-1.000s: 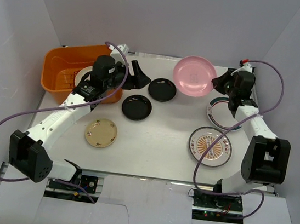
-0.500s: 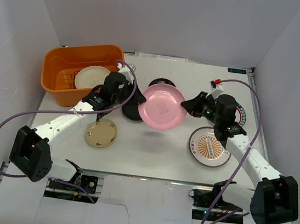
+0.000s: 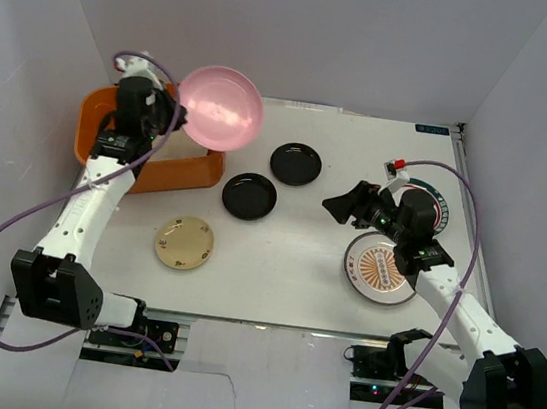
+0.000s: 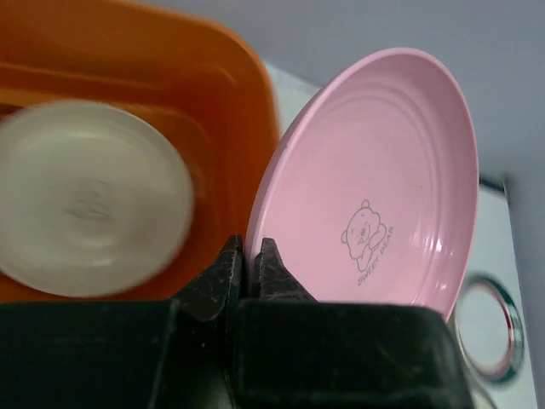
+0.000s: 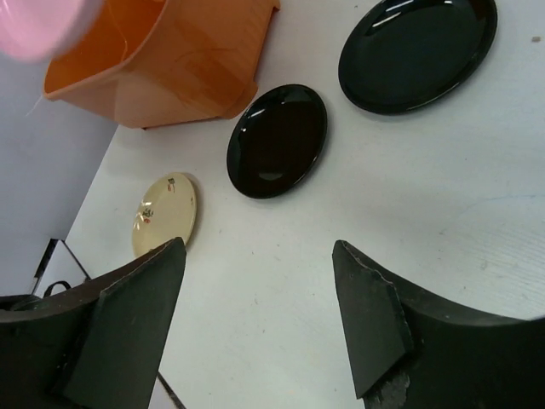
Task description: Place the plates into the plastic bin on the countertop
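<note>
Left wrist footage showed the pink plate (image 4: 375, 187) pinched at its lower rim by the left end effector (image 4: 249, 256), whose fingers were closed tight on the thin edge. The plate was held tilted up on edge, with its printed bear turned to the camera. Just to its left the orange bin (image 4: 170, 51) was seen, with the cream plate (image 4: 89, 200) lying flat on its bottom, blurred. From the top external camera the pink plate was seen raised off the tabletop (image 3: 287, 257) at the bin's far right corner, overlapping the rim there. The right end effector (image 5: 260, 256) was spread wide and nothing was gripped by it; it was held above the tabletop beside the sunburst plate (image 3: 381, 269), well apart from the bin. A green-and-red-rimmed plate (image 3: 436, 208) was partly hidden behind that arm. Between the two arms a black plate (image 3: 249, 196) lay flat just beside the bin's right wall, a second black plate (image 3: 295, 164) lay just beyond it, and the tan plate (image 3: 185, 242) lay toward the near edge. The bin was set close to the left of the white walls (image 3: 64, 36), and bare tabletop was left across the middle and along the near edge.
</note>
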{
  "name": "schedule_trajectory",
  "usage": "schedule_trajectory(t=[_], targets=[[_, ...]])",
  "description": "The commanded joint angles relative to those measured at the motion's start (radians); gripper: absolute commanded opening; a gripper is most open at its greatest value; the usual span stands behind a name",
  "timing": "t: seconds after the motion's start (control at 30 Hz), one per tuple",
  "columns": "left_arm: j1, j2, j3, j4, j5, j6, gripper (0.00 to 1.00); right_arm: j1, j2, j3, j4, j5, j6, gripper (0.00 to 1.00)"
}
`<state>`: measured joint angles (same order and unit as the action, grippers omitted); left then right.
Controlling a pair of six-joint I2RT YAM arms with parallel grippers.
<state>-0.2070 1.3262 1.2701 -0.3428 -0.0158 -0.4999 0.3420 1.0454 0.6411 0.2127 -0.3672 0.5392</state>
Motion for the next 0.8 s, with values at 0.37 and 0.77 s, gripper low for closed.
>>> schedule_trajectory(t=[0.37,0.77], targets=[[0.436,0.238,0.029,-0.009,-0.055,-0.022,0.0,0.043,-0.044,-0.127,-0.033,0.043,-0.097,0.74],[0.436,0.223,0.0,0.099,0.058,-0.058,0.93,0.054,0.002,-0.061,-0.084,0.109,-0.111,0.73]])
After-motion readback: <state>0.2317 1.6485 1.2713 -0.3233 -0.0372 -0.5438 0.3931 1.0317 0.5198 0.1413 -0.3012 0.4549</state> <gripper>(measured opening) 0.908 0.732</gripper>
